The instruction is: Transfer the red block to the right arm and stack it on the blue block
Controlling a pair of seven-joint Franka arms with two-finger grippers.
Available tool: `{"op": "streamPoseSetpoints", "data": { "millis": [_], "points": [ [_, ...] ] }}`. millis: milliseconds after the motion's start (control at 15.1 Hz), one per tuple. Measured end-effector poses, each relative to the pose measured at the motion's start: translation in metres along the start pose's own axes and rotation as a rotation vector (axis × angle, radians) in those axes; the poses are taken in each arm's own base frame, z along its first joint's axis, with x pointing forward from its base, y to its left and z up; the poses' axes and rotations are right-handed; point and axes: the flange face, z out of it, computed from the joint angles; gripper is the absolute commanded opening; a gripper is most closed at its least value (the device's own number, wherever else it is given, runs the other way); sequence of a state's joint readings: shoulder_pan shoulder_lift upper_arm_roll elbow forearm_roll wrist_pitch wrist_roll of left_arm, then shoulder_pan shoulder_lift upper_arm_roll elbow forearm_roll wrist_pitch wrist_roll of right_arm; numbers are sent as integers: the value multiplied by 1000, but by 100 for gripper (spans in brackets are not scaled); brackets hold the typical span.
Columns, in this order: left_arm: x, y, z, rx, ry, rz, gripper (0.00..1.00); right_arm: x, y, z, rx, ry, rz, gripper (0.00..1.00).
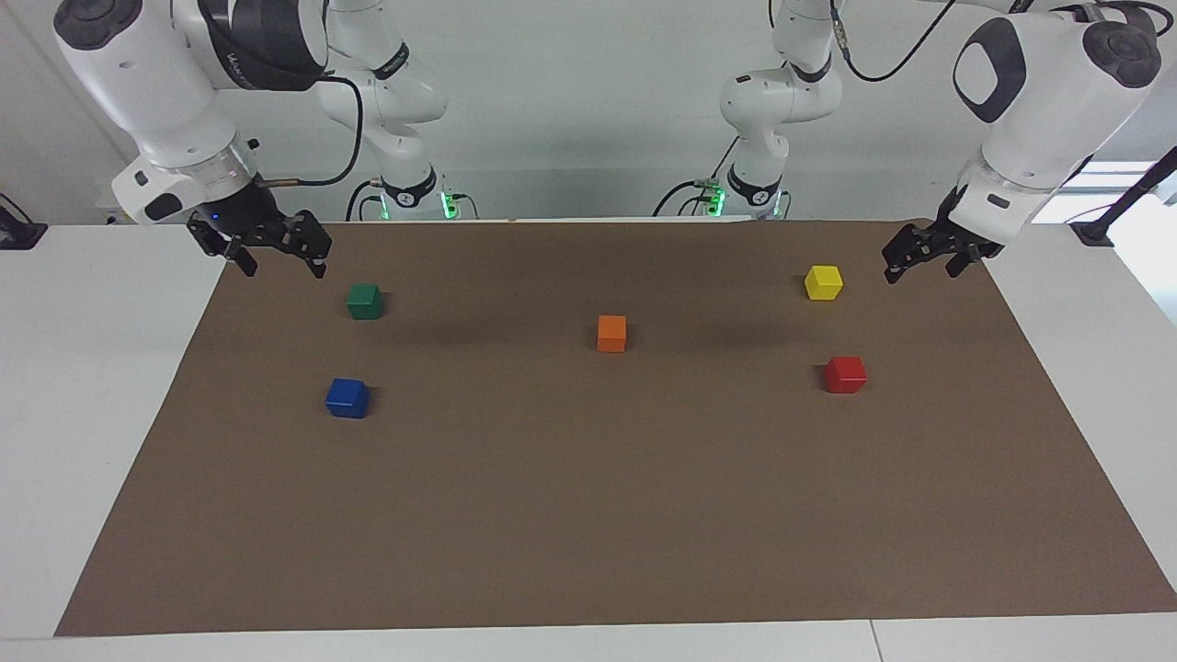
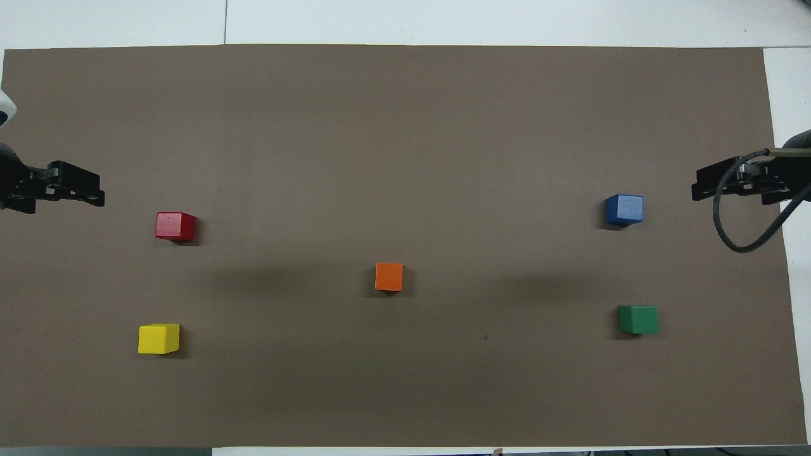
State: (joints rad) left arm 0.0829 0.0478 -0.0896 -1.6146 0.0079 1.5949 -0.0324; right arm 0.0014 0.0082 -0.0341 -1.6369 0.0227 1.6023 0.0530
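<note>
The red block (image 1: 844, 374) (image 2: 175, 226) sits on the brown mat toward the left arm's end. The blue block (image 1: 348, 397) (image 2: 624, 209) sits on the mat toward the right arm's end. My left gripper (image 1: 919, 274) (image 2: 100, 195) hangs open and empty over the mat's edge at the left arm's end, apart from the red block. My right gripper (image 1: 281, 267) (image 2: 695, 190), with the small blue light at its base, hangs open and empty over the mat's edge at the right arm's end, apart from the blue block.
An orange block (image 1: 611, 333) sits mid-mat. A yellow block (image 1: 823, 282) lies nearer to the robots than the red block. A green block (image 1: 364, 301) lies nearer to the robots than the blue block. The brown mat (image 1: 588, 515) covers most of the white table.
</note>
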Motion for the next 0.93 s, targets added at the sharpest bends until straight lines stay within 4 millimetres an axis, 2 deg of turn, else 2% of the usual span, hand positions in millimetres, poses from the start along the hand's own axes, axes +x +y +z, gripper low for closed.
{"op": "streamPoseSetpoints", "data": {
  "millis": [664, 930],
  "points": [
    [1, -4, 4, 0, -3, -10, 100, 0, 0, 0, 0, 0, 0, 100],
    [9, -4, 21, -2, 45, -22, 100, 0, 0, 0, 0, 0, 0, 100]
  ]
}}
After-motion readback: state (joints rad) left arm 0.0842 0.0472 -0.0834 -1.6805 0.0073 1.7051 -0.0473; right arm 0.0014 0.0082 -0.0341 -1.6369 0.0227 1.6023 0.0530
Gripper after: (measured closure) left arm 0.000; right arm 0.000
